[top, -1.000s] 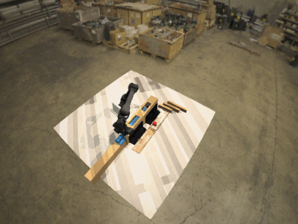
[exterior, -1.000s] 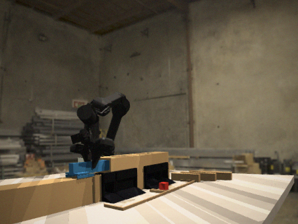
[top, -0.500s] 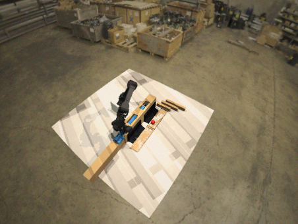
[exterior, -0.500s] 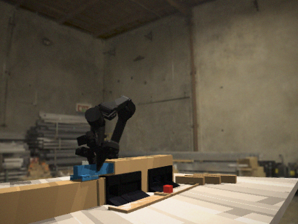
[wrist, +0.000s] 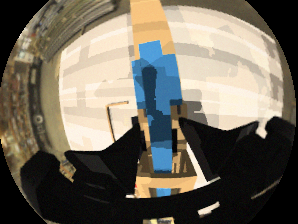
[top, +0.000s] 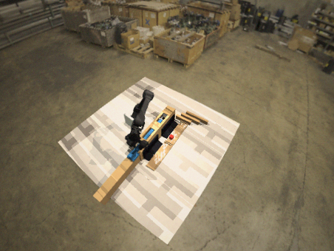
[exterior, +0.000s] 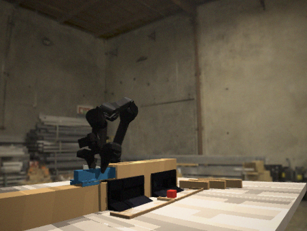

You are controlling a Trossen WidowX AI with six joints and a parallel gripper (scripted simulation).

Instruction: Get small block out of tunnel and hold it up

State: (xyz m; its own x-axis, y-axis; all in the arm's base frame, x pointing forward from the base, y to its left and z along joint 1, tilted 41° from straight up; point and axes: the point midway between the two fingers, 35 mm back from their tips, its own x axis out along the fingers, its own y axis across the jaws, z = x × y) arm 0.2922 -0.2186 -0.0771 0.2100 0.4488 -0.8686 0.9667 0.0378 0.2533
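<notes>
Our arm (top: 139, 117) (exterior: 122, 132) bends downward, its gripper (top: 137, 145) (exterior: 97, 169) (wrist: 160, 123) partly open and seemingly gripping nothing, fingers on either side of the blue handle (top: 132, 155) (exterior: 89, 175) (wrist: 171, 80).

The small block (top: 171, 136) (exterior: 172, 193) is a plain red cube, resting level outside the covered tunnel, on the near side, within a low wooden border and near the right-hand dark side panel.

The covered tunnel (top: 169, 109) (exterior: 130, 168) (wrist: 167, 183) is a long, upright, wood-coloured housing with openings along its roof and two black panels on its near side.

The sliding cage with its handle (top: 133, 153) (exterior: 92, 174) (wrist: 159, 85) is blue; its stepped outer portion projects from the tunnel's left end, above a wooden beam, while further blue sections show through the roof openings. The boundary between cage and handle cannot be distinguished.
</notes>
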